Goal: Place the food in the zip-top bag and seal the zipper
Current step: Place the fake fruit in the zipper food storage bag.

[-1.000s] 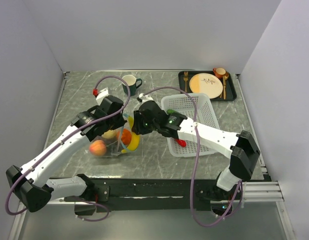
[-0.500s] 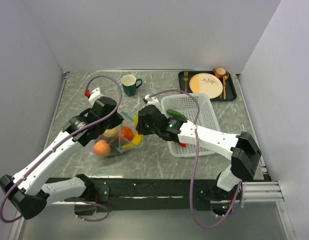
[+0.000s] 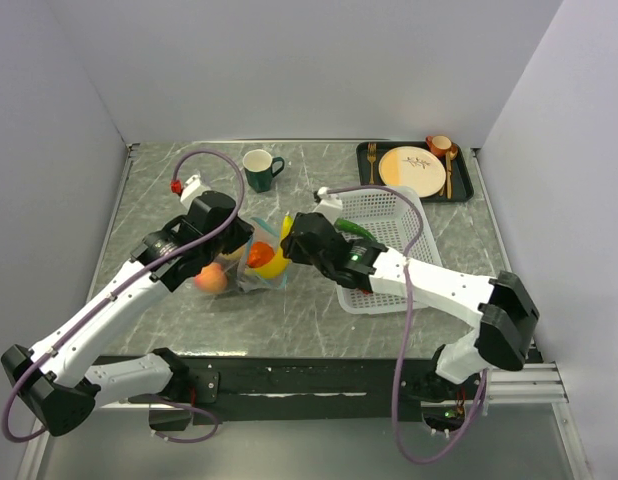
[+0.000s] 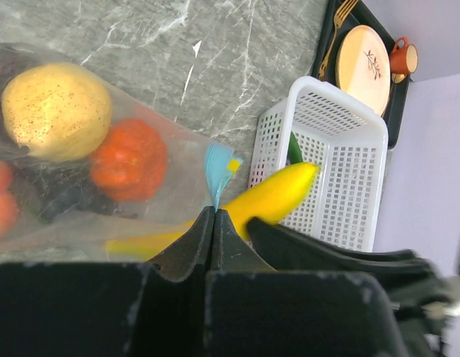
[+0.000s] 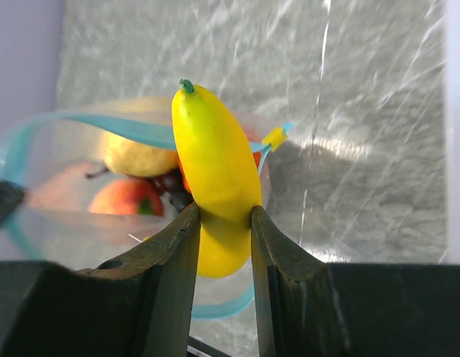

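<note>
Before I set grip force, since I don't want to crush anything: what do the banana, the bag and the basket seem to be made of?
Banana: probably hard moulded plastic, with a smooth, glossy, uniform yellow skin that shows highlights. Bag: thin clear plastic film, see-through and creased. Basket: rigid white plastic mesh, apparently matte.

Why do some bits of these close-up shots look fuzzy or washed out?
Right wrist view: the banana is sharp, but the table behind gleams with white glare. Left wrist view: the lower right corner is smeared, and the bag's plastic hazes the pear inside. Top view: evenly lit, crisp.
</note>
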{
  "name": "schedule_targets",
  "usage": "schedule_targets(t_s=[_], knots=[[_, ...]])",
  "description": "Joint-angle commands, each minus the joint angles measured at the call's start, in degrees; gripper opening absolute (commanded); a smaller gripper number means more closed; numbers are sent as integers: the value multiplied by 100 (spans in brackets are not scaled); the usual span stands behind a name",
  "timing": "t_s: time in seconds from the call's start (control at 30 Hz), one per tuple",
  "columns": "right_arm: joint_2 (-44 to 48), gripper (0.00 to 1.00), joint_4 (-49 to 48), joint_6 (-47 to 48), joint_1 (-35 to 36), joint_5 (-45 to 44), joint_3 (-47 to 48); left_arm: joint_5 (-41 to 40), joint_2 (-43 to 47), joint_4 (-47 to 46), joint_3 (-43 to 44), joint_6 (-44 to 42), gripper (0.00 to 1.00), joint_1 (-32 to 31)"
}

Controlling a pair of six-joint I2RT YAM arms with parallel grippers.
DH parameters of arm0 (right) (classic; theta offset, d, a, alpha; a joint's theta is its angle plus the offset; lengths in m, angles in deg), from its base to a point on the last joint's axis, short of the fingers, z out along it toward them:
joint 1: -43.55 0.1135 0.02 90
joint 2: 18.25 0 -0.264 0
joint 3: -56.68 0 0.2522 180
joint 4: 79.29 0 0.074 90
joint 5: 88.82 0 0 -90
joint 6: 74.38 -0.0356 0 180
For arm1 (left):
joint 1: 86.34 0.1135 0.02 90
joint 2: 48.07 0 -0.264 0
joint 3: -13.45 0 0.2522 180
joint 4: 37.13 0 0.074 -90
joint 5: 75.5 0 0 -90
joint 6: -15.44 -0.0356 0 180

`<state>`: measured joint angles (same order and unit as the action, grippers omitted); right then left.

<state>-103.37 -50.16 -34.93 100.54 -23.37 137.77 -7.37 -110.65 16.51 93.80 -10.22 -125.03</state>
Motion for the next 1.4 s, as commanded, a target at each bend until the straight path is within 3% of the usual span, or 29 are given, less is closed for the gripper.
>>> schedule_targets(t_s=[0.0,0.23,0.4,0.57,0.73,1.23,1.37], knots=[[383,1,-307,-96,-92,-506,113,68,194,-419,-58,62,1,-6],[-100,2,174,115,-92,-611,658,227,62,-410,56,-9,1,-6],[-417,1,676,176,-92,-1453,965,262,159,-429,82,-53,1,-6],[-295,1,1011,264,-83,-1737,923,157,256,-384,39,-18,1,-15],[-215,2,976,238,-100,-1710,711,156,221,-393,100,-52,1,-6],[-988,2,510,282,-57,-1140,1414,376,168,-569,38,-53,1,-15],[-928,1,353,264,119,-1043,1135,271,177,-551,82,-53,1,-6]])
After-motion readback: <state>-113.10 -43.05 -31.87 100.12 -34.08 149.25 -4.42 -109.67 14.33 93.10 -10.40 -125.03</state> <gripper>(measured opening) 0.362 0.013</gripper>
